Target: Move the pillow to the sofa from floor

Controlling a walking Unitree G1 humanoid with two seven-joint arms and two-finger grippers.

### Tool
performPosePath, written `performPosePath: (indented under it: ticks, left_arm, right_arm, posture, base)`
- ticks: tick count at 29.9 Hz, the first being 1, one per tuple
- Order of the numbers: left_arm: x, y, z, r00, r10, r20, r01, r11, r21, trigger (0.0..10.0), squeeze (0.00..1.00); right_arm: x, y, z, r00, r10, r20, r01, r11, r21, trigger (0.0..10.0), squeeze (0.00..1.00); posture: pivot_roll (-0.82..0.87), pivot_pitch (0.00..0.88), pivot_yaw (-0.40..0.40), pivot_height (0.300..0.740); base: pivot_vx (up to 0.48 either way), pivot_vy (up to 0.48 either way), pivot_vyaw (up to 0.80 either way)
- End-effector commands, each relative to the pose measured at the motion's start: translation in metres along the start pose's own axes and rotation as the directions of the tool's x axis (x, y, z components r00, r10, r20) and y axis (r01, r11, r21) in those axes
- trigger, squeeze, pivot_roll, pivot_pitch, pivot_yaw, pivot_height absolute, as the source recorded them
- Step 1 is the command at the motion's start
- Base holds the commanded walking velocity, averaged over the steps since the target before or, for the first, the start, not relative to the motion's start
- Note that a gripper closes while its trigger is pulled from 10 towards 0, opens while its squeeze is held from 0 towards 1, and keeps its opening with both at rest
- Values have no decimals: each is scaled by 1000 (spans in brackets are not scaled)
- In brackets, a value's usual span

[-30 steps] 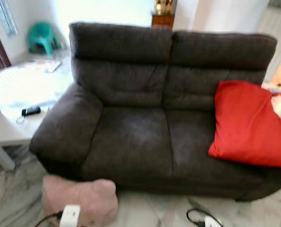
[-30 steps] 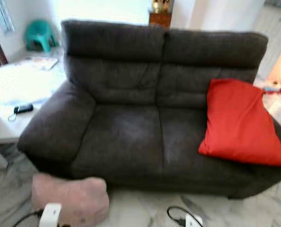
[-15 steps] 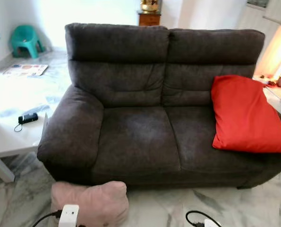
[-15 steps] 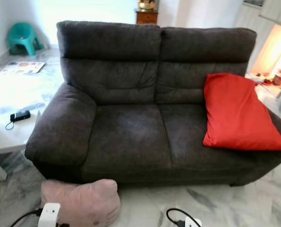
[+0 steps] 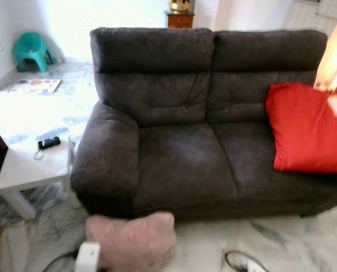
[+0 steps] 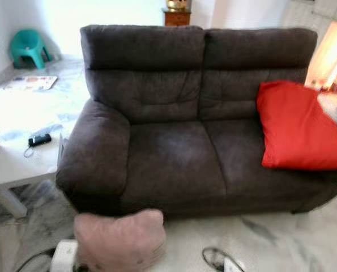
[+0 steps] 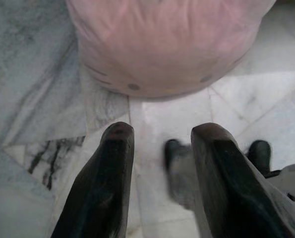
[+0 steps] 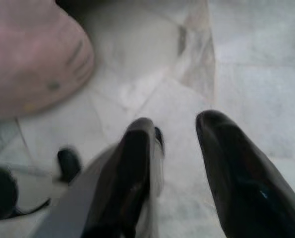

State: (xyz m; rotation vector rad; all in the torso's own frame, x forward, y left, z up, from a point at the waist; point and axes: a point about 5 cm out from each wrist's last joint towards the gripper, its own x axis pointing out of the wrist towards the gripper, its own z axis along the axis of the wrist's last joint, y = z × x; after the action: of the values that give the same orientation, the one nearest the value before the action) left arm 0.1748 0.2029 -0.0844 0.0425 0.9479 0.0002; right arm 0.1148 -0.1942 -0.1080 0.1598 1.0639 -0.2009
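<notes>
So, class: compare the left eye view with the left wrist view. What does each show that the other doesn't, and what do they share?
Left eye alone: the dark sofa, a red cushion on its seat, a white side table carrying a small black device, and a teal stool.

Left wrist alone: the left gripper, fingers apart, hovering over the floor short of the pillow.

Both: the pink pillow lying on the marble floor.

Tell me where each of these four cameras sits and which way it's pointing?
Left eye view: on the head, looking forward and down at the dark sofa, red cushion and pink pillow.
Right eye view: beside it, same scene, slightly shifted.
Left wrist view: looks along the open left gripper at the pillow on the marble floor.
Right wrist view: along the open right gripper; shares pillow and floor.
</notes>
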Motion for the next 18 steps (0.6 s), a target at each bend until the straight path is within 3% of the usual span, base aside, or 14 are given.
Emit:
performPosePath:
  ticks: [1,9,18]
  left_arm:
    - [-1,9,3,1000,21,3,-21,1000,11,10000,0]
    - [-1,9,3,1000,20,2,-20,1000,14,10000,0]
    - [-1,10,3,1000,21,3,-21,1000,15,10000,0]
  right_arm:
    - [2,8,7,999,20,25,-20,1000,-4,10000,0]
    - [0,5,0,999,26,25,-25,999,-23,10000,0]
    - [-1,-4,3,999,26,25,-25,999,-27,10000,0]
  posture:
    - [38,0,-37,740]
    - [39,0,-38,740]
    - [43,0,-39,740]
  base:
    - [0,386,0]
    - [0,387,0]
    - [0,374,619]
